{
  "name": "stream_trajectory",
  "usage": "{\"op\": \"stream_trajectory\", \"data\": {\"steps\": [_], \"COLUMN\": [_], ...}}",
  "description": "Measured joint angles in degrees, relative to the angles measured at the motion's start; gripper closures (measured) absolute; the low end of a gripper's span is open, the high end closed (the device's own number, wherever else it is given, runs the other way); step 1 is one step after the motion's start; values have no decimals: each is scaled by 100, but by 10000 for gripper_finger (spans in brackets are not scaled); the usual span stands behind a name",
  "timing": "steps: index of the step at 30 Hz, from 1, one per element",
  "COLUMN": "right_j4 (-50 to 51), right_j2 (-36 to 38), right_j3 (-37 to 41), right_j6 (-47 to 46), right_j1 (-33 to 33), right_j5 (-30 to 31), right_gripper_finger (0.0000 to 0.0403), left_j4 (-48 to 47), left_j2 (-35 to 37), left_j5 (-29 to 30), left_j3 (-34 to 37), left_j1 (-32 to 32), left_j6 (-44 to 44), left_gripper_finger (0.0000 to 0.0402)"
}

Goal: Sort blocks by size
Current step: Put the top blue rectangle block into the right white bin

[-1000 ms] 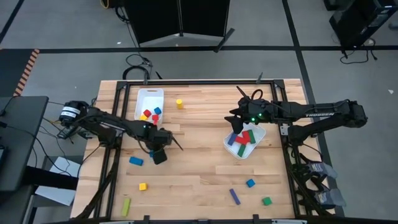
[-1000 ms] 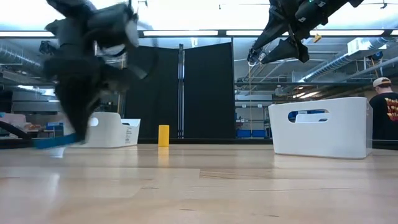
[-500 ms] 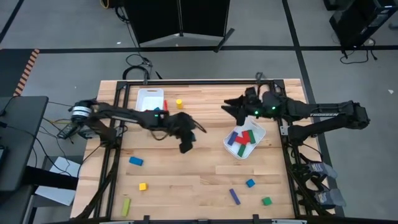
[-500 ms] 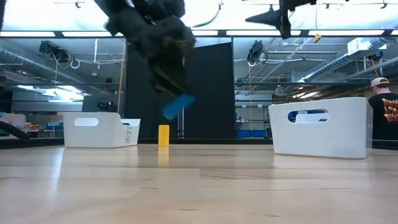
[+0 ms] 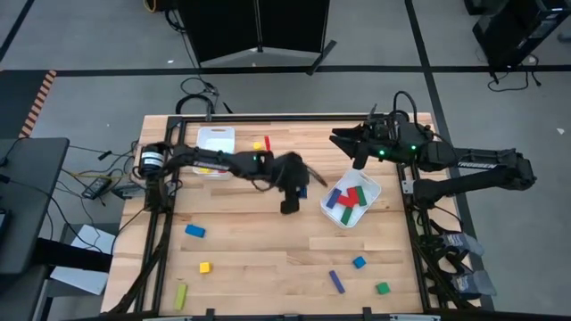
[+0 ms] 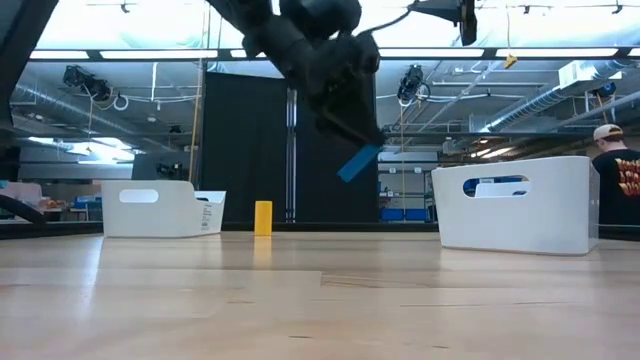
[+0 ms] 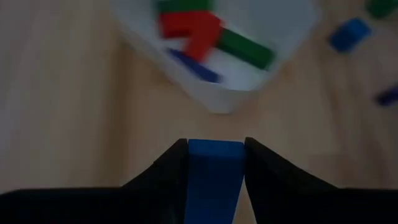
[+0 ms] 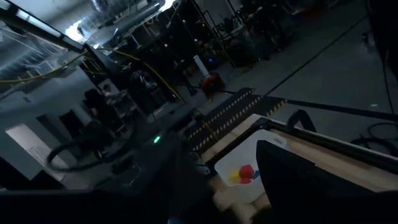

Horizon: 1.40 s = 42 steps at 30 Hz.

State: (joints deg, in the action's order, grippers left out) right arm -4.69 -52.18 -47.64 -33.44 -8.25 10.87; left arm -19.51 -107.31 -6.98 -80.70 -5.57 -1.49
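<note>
My left gripper (image 5: 305,183) is shut on a blue bar (image 6: 358,162), well above the table and just left of the right white bin (image 5: 372,191). That bin holds red, green and blue bars (image 7: 205,37). My right gripper (image 5: 346,143) is open and empty, raised high over the table's far right part, beyond the bin. The left white bin (image 5: 215,135) at the far left holds small cubes. A yellow block (image 6: 263,217) stands upright on its end on the table near it. My left gripper pinches the blue bar's two long sides (image 7: 214,168) between its two fingers. The fingers lie along the bar, and its free end (image 7: 215,145) shows between the fingertips. The fingers slant down from the table's left. The bar hangs tilted (image 6: 358,162), lifted clear of the table.
Loose blocks lie on the near half of the table: a blue one (image 5: 194,231), a yellow cube (image 5: 204,267), a yellow-green bar (image 5: 181,296), a purple bar (image 5: 336,282), a blue cube (image 5: 359,262) and a green cube (image 5: 382,288). A person (image 6: 620,185) stands in the room beyond.
My left gripper has carried the blue bar up from the table's left part toward the right edge, up to the right bin, and the bar stays clear of the table. My right gripper has drawn away from over the bin toward the far edge.
</note>
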Motion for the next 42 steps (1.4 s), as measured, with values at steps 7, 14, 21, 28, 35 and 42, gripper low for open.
{"op": "stream_trajectory", "data": {"steps": [7, 14, 21, 28, 35, 42], "right_j4": [3, -8, -215, -360, -425, -432], "right_j2": [0, 0, 0, 0, 0, 0], "right_j3": [0, 0, 0, 0, 0, 0], "right_j6": [1, 20, 111, 215, 220, 257], "right_j1": [2, 2, -4, -14, -14, -14], "right_j5": [4, 7, 14, 20, 20, 125], "right_gripper_finger": [184, 184, 186, 186, 188, 190], "left_j4": [627, 2431, 4025, 4380, 3821, 3419], "left_j2": [0, -107, -715, -1346, -1869, -1882], "left_j5": [-354, -1440, -1622, -1815, -1859, -1964], "left_j3": [-138, -148, -145, -737, -1325, -1376], "left_j1": [-925, -1111, -825, -567, -347, -349], "left_j6": [288, 1488, 2790, 3326, 3337, 3369], "left_gripper_finger": [271, 271, 271, 271, 270, 170]}}
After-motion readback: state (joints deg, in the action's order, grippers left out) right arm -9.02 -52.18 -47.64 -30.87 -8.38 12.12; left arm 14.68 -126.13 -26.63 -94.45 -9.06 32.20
